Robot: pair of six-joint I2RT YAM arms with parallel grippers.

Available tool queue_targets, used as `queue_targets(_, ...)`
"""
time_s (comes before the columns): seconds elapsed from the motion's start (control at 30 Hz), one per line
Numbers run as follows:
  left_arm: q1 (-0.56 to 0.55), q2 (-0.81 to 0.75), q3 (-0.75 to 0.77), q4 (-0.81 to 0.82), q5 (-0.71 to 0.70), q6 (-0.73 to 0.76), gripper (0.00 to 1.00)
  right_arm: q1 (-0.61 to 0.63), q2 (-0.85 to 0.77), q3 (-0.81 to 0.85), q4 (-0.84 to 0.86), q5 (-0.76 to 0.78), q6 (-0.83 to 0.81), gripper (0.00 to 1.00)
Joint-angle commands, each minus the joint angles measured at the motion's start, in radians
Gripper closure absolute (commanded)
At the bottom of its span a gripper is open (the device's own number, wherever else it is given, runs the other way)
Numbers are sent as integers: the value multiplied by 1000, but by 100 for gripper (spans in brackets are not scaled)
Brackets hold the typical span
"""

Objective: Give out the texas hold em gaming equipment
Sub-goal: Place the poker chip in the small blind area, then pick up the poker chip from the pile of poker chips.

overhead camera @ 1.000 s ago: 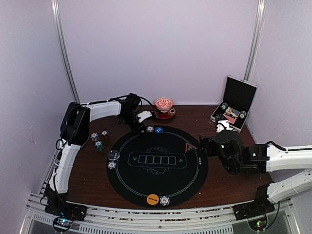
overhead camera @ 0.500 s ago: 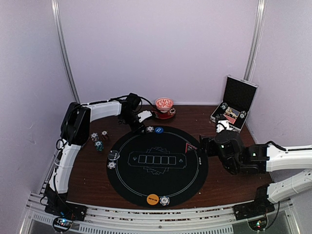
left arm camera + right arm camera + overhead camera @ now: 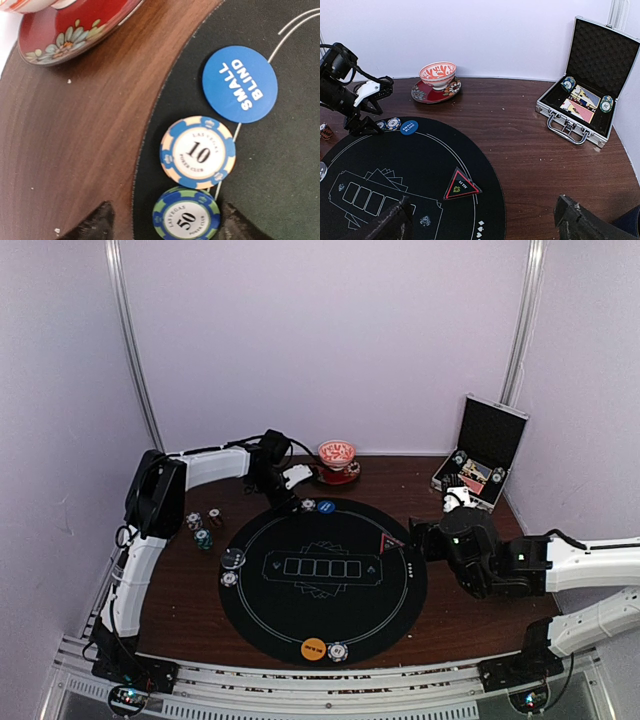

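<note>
In the left wrist view, my left gripper [image 3: 165, 227] is open low over the far edge of the black mat [image 3: 280, 190]. A green-and-blue "50" chip [image 3: 186, 217] lies flat between its fingers [image 3: 95, 224]. Just beyond lie a blue-and-cream "10" chip [image 3: 198, 152] and the blue "SMALL BLIND" disc [image 3: 240, 84]. The top view shows this left gripper [image 3: 295, 503] by those chips [image 3: 308, 506] and the blue disc [image 3: 326, 507]. My right gripper [image 3: 485, 230] is open and empty above the mat's right edge, near a triangular "ALL IN" marker [image 3: 461, 186].
An orange disc [image 3: 313, 648] with a chip [image 3: 337, 651] lies at the mat's near edge, a clear disc [image 3: 233, 558] with a chip at its left. Three stacks of chips [image 3: 203, 537] stand on the wood left of the mat. An open case [image 3: 490, 430] holds cards and chips; a bowl [image 3: 337, 453] stands behind.
The left gripper's jaws have opened around the "50" chip at the mat's far edge. Neither arm has visibly shifted.
</note>
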Motion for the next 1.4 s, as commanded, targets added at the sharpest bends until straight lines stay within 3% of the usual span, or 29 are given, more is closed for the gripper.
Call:
queue_targets(0.0,-6,-4,-9,12,-25,-2,20,0,1,-5,6,8,-4,0)
queue_targets(0.13,-10,-109,-73,-4,7,-1,2,0,0,-5,6,7,-5,0)
queue_targets(0.6,27,-547,-388,-32,-109,-32,2,0,9,-3,9,-15,-10,0)
queue_targets(0.97,319,-815,-730,-7,91,-13,2,1,30,1,14,-35,-14,0)
queue_targets(1.2,346,-961,-969,95,137,22,2,2,37,4,13,-42,-16,0)
queue_targets(1.37,354,-936,-1005,130,112,15,2,1,41,3,17,-47,-17,0)
